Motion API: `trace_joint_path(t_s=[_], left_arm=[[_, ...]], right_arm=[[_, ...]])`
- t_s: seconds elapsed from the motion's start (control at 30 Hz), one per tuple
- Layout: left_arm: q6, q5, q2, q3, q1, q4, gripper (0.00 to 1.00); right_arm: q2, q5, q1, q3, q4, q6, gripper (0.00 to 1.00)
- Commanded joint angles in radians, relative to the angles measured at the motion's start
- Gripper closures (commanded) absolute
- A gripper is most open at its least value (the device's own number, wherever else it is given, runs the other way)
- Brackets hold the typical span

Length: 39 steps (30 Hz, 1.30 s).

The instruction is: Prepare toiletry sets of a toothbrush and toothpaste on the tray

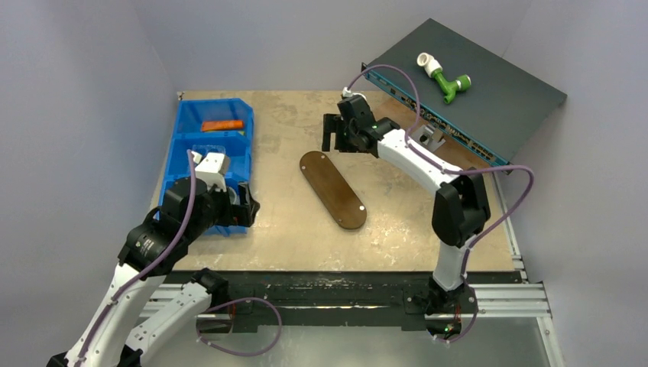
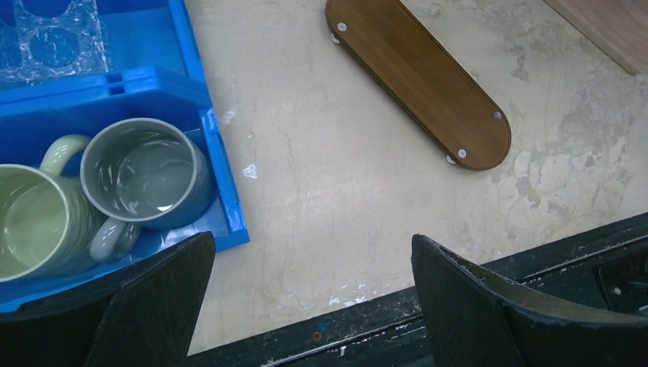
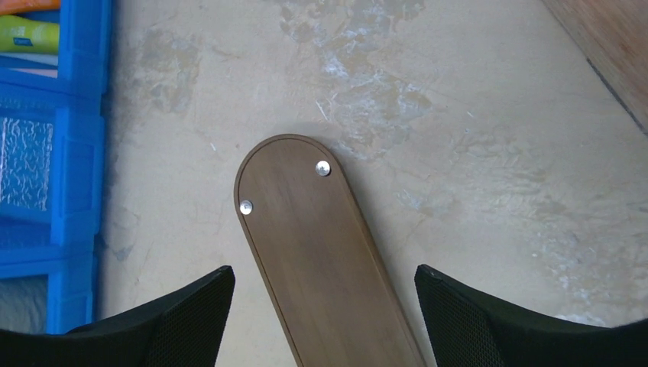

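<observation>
The tray (image 1: pixel 332 189) is a dark brown oblong board lying bare on the table, slanted from far left to near right. It also shows in the left wrist view (image 2: pixel 419 80) and the right wrist view (image 3: pixel 321 252). An orange toothpaste tube (image 1: pixel 222 125) lies in the far compartment of the blue bin (image 1: pixel 177 145). Part of the green tube (image 3: pixel 30 34) shows beside the orange one (image 3: pixel 27 6). I cannot make out the toothbrushes. My left gripper (image 1: pixel 248 205) (image 2: pixel 313 245) is open and empty by the bin's near corner. My right gripper (image 1: pixel 330 134) (image 3: pixel 325 271) is open and empty above the tray's far end.
A grey mug (image 2: pixel 145 172) and a pale green mug (image 2: pixel 30 222) stand in the bin's near compartment. Clear bubble plastic (image 2: pixel 50 38) takes up part of the middle one. A dark flat box (image 1: pixel 497 92) at back right carries a green-and-white pipe fitting (image 1: pixel 445 79). A reddish board (image 3: pixel 611 53) lies under it.
</observation>
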Motion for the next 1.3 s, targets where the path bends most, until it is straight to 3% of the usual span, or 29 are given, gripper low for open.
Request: trace_joint_path(t_s=[0.0, 0.33, 0.77, 1.27], left_arm=[[0.043, 0.065, -0.011, -0.034, -0.002, 0.075, 0.0], [0.061, 0.131, -0.038, -0.122, -0.004, 0.131, 0.0], [0.065, 0.153, -0.048, -0.125, -0.004, 0.126, 0.0], [0.061, 0.157, -0.061, -0.126, -0.003, 0.121, 0.0]], right_arm=[[0.083, 0.046, 0.012, 0.102, -0.029, 0.088, 0.12], [0.262, 0.143, 0.022, 0.279, -0.037, 0.191, 0.24], [0.452, 0.232, 0.026, 0.434, -0.061, 0.229, 0.5], [0.531, 0.207, 0.036, 0.449, -0.048, 0.234, 0.52]])
